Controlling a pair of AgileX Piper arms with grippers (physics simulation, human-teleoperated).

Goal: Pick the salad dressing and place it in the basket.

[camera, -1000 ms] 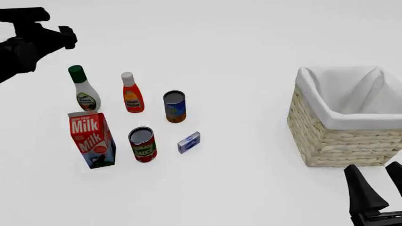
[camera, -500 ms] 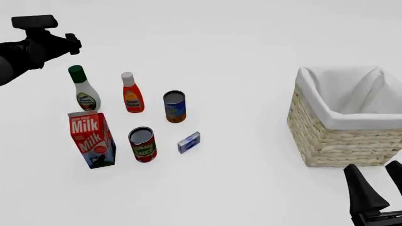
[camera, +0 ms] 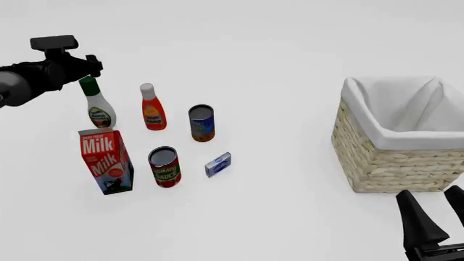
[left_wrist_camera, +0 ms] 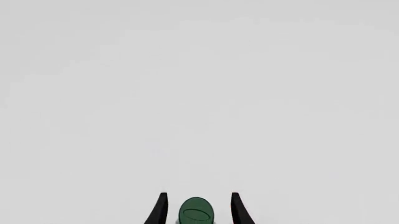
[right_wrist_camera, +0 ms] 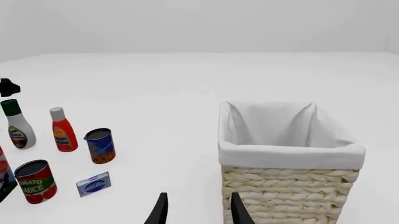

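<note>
The left tool [left_wrist_camera: 196, 210] is spread wide, its fingers [left_wrist_camera: 158, 211] set either side of the dressing's [camera: 99, 107] green cap, apparently without touching it. The dressing stands upright on the surface [camera: 275, 49], behind the milk [camera: 106, 161] and left of a red bottle [camera: 152, 107]. The right tool [right_wrist_camera: 196, 210] is parted near the basket [camera: 400, 147], well apart from the groceries.

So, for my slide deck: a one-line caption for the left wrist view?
Open left gripper straddling the salad dressing bottle's dark green cap, not yet closed.
</note>
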